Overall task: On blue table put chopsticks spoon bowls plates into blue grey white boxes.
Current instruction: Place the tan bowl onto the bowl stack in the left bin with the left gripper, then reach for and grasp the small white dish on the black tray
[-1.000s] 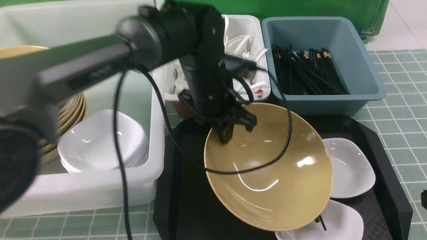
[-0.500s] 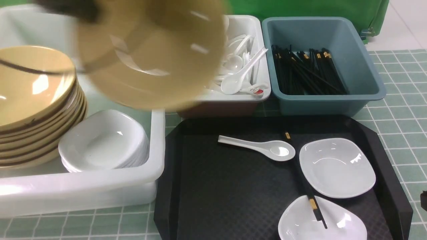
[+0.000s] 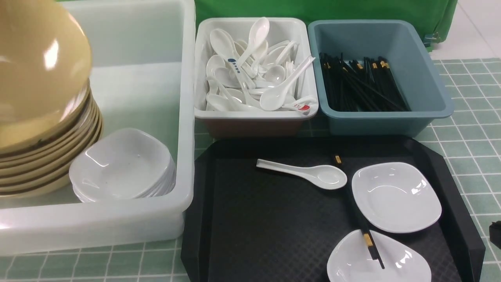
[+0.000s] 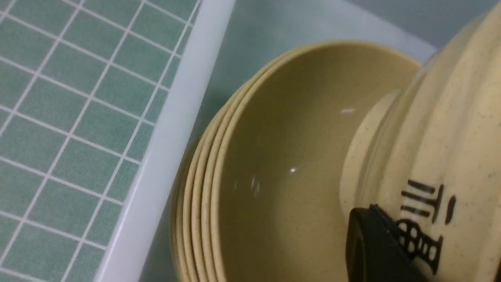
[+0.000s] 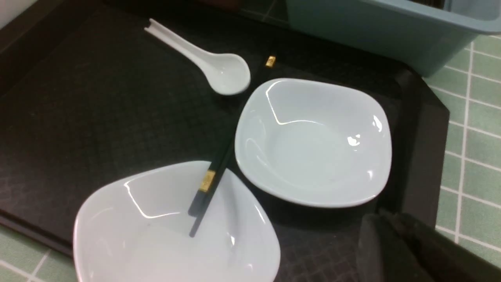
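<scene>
- The table (image 3: 465,156) is a pale green grid of squares, with a green backdrop (image 3: 313,9) behind it.
- A black tray (image 3: 254,235) lies nearest me. Beyond it stand the white bin (image 3: 254,114) of spoons and the blue-grey bin (image 3: 391,121) of chopsticks, with the translucent tub (image 3: 184,117) to the left.
- My left claw (image 4: 372,250) is clenched on the tan bowl (image 3: 35,70), one dark finger against its outer wall. The bowl hangs tilted just over the stack of bowls (image 3: 47,156) in the tub, beside the stacked plates (image 3: 121,164).
- My right claw (image 5: 407,250) is closed and empty (only a dark edge shows) at the tray's right near corner.
- Near it, untouched, are the far plate (image 3: 395,196) and the near plate (image 3: 375,262). The pair of chopsticks (image 3: 366,239) lies over the near plate's rim, and the white spoon (image 3: 309,174) is farther off.
</scene>
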`<action>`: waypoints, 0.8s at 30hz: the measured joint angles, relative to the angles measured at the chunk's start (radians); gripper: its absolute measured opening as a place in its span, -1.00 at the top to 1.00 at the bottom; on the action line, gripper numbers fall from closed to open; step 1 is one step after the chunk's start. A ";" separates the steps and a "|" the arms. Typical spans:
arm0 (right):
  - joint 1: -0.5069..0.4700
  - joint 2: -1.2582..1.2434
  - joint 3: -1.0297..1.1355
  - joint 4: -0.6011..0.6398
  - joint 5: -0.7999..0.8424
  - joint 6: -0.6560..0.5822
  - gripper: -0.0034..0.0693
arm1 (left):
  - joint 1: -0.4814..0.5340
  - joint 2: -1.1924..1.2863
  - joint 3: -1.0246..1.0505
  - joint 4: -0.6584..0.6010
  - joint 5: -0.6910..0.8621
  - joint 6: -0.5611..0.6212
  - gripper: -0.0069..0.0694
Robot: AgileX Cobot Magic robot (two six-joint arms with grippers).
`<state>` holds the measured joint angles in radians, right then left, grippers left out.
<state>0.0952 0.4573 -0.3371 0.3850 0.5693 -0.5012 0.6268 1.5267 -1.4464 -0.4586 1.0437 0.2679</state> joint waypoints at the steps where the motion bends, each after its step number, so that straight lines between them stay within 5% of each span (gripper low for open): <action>1: 0.002 0.000 0.000 0.001 0.000 0.000 0.74 | -0.010 0.000 0.016 0.016 -0.032 -0.004 0.67; 3: 0.003 0.000 0.000 0.001 -0.001 0.000 0.74 | -0.027 0.000 0.038 0.058 -0.066 -0.014 0.58; 8: 0.005 0.000 0.000 0.001 -0.001 0.000 0.72 | -0.056 -0.002 0.069 0.206 -0.113 -0.125 -0.01; 9: 0.005 0.000 0.000 0.001 -0.001 0.000 0.72 | -0.061 -0.012 0.069 0.229 -0.119 -0.177 -0.26; 14: 0.010 0.000 0.000 0.001 -0.001 0.000 0.72 | -0.065 -0.084 0.069 0.415 -0.123 -0.311 -0.88; 24: 0.077 0.000 0.000 0.001 -0.002 0.000 0.70 | -0.113 -0.199 0.069 0.381 -0.173 -0.314 -0.87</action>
<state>0.1718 0.4573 -0.3371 0.3862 0.5672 -0.5012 0.5134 1.3275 -1.3776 -0.0771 0.8704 -0.0463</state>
